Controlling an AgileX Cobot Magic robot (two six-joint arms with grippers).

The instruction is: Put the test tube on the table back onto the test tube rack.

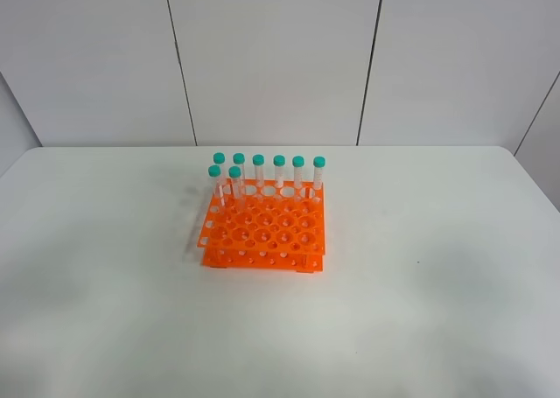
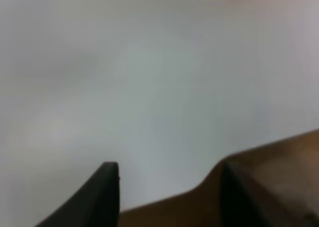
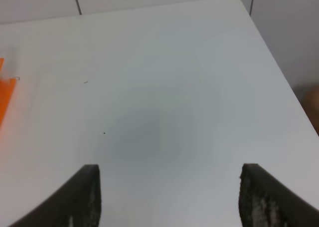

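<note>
In the exterior high view, the white table [image 1: 420, 310] fills the lower part of the picture, with grey wall panels [image 1: 271, 57] behind its far edge. The orange test tube rack [image 1: 264, 232] stands near the middle of the table, slightly left of centre. Eight teal-capped tubes are seen upright in the rack: six in the far row, and two more just in front of that row at its left end. The test tube [image 1: 235, 184] taken as the task's own, the right one of those two nearer tubes, is seated upright in the rack; it cannot be told apart from the others by look. No tube is seen lying on the table. Neither arm is seen in this view.

In the left wrist view, the picture is blurred. The left gripper [image 2: 169, 179] is seen with two dark fingertips well apart and nothing between them. Behind them a pale surface is shown, and a brown surface [image 2: 294, 162] lies by one fingertip.

In the right wrist view, the right gripper [image 3: 169, 182] is held above the bare table, its two dark fingertips spread wide with nothing between them. A sliver of the orange rack is seen at the picture's edge, well away from the gripper. A rounded table corner and the wall panels are seen beyond.
</note>
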